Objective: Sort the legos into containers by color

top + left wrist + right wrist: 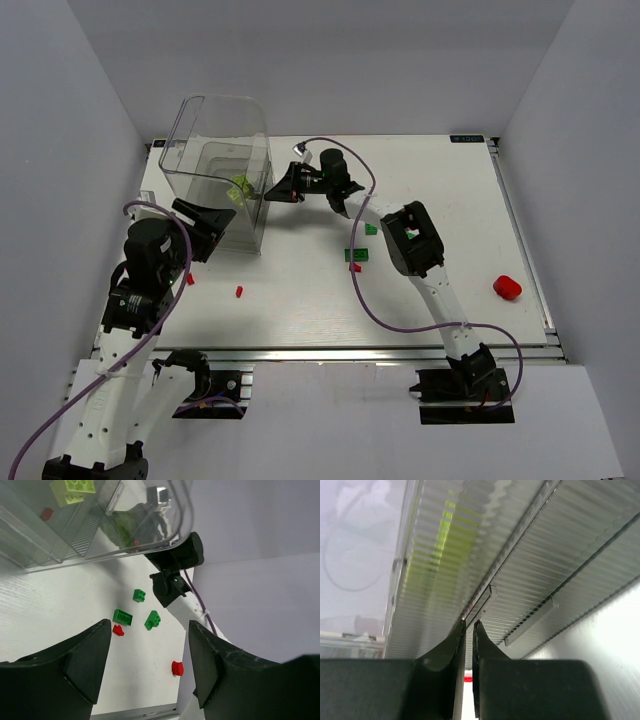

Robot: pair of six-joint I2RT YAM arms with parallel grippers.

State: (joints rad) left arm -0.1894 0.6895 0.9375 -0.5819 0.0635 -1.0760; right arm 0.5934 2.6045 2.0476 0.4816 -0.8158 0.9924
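Right gripper (271,193), jaws nearly together, points at the right wall of the bin (200,125), upper centre; yellow-green brick (240,187) lies just left, inside.

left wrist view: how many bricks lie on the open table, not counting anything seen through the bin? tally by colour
green bricks: 3
red bricks: 2
total: 5
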